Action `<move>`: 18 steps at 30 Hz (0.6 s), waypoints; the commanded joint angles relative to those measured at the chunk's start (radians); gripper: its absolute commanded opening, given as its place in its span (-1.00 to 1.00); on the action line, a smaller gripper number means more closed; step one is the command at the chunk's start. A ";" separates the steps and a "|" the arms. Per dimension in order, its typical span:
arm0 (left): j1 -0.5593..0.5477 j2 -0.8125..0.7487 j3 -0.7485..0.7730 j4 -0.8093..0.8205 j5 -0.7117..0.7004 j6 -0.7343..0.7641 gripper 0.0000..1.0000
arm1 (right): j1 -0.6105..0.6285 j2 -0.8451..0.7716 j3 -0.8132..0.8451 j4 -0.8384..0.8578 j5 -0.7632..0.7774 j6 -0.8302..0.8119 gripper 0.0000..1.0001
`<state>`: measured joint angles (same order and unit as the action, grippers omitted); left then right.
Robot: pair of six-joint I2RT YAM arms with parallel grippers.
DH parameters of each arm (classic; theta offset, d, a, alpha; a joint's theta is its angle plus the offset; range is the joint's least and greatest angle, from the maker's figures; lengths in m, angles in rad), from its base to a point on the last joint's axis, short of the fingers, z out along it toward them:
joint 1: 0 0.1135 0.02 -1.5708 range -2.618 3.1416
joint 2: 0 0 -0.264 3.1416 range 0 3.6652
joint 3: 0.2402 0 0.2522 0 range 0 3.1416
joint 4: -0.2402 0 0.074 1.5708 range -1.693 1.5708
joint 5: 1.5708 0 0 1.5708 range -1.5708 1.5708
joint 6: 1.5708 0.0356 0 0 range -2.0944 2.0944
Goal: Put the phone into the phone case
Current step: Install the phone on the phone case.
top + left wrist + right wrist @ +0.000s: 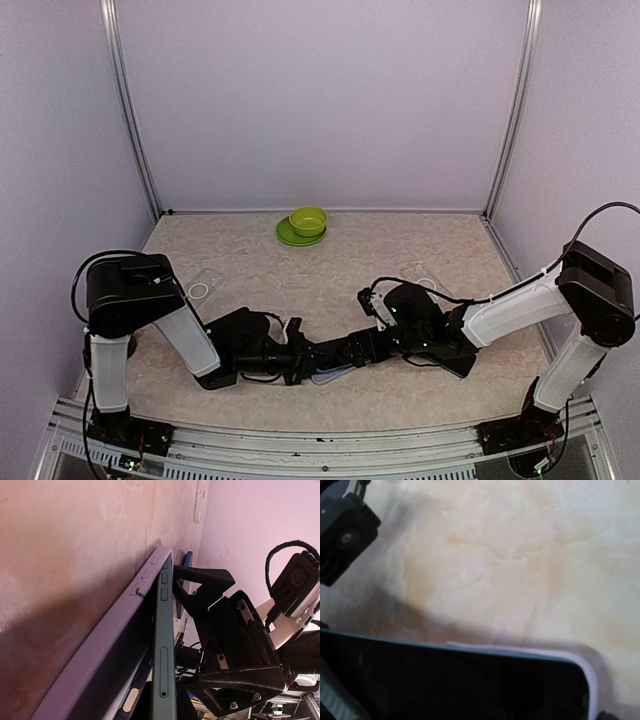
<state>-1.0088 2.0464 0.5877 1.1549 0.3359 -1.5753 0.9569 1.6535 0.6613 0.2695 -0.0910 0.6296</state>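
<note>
Down at the near middle of the table (340, 275) the two arms meet tip to tip, the left gripper (298, 358) reaching in from the left and the right gripper (345, 352) from the right. Between them lies the lavender phone case (95, 650), flat on the tabletop. The phone (165, 630), teal-edged with a dark screen, rests in the case along one long side. Its other long side is tilted up and clear of the case wall, so it is not fully seated. In the left wrist view a black finger (200, 577) of the right gripper sits against the far end of the phone. Its fingers stand wide open. The left gripper's own fingers show at the bottom edge of its wrist view, on either side of the phone, clamping it. The right wrist view shows the phone's screen with the case's rounded corner curving around it on the right. At the far middle of the table a green bowl (308, 218) stands on a green plate (287, 237), well apart from the arms. A clear flat piece (203, 286) lies on the left, near the left arm.
</note>
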 commanded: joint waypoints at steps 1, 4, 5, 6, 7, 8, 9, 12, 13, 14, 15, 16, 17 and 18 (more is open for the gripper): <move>-0.015 0.074 0.009 -0.091 0.046 -0.044 -1.00 | 0.029 0.020 -0.007 0.081 -0.145 0.031 0.99; -0.015 0.092 0.008 -0.064 0.045 -0.056 -1.00 | 0.038 0.024 -0.001 0.081 -0.150 0.035 0.99; -0.017 0.098 0.005 -0.058 0.043 -0.058 -1.00 | 0.041 0.023 -0.001 0.080 -0.150 0.036 0.99; -0.017 0.100 0.003 -0.052 0.043 -0.059 -1.00 | 0.043 0.023 0.000 0.079 -0.150 0.037 0.99; -0.017 0.101 0.001 -0.047 0.043 -0.059 -1.00 | 0.043 0.022 -0.001 0.079 -0.150 0.039 0.99; -0.017 0.104 -0.001 -0.044 0.044 -0.057 -1.00 | 0.043 0.022 -0.003 0.081 -0.152 0.038 0.99; -0.017 0.104 -0.004 -0.040 0.043 -0.055 -1.00 | 0.043 0.020 -0.005 0.081 -0.155 0.039 0.99; -0.017 0.103 -0.014 -0.029 0.046 -0.040 -1.00 | 0.043 0.013 -0.008 0.072 -0.147 0.038 0.99; -0.017 0.101 -0.018 -0.028 0.047 -0.032 -1.00 | 0.043 0.009 -0.008 0.066 -0.139 0.036 0.99; -0.017 0.097 -0.023 -0.026 0.046 -0.024 -1.00 | 0.042 0.004 -0.007 0.057 -0.134 0.034 0.99; -0.017 0.094 -0.028 -0.021 0.045 -0.015 -1.00 | 0.040 -0.003 -0.005 0.044 -0.131 0.029 0.99; -0.016 0.089 -0.034 -0.013 0.044 -0.005 -1.00 | 0.038 -0.009 -0.003 0.034 -0.128 0.024 0.99; -0.016 0.084 -0.038 -0.002 0.044 0.001 -1.00 | 0.034 -0.018 -0.002 0.023 -0.125 0.017 0.99; -0.015 0.082 -0.045 0.017 0.044 0.009 -1.00 | 0.029 -0.026 -0.002 0.014 -0.125 0.013 0.99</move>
<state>-1.0088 2.1014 0.5770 1.2602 0.3462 -1.5818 0.9573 1.6524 0.6594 0.2764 -0.0944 0.6441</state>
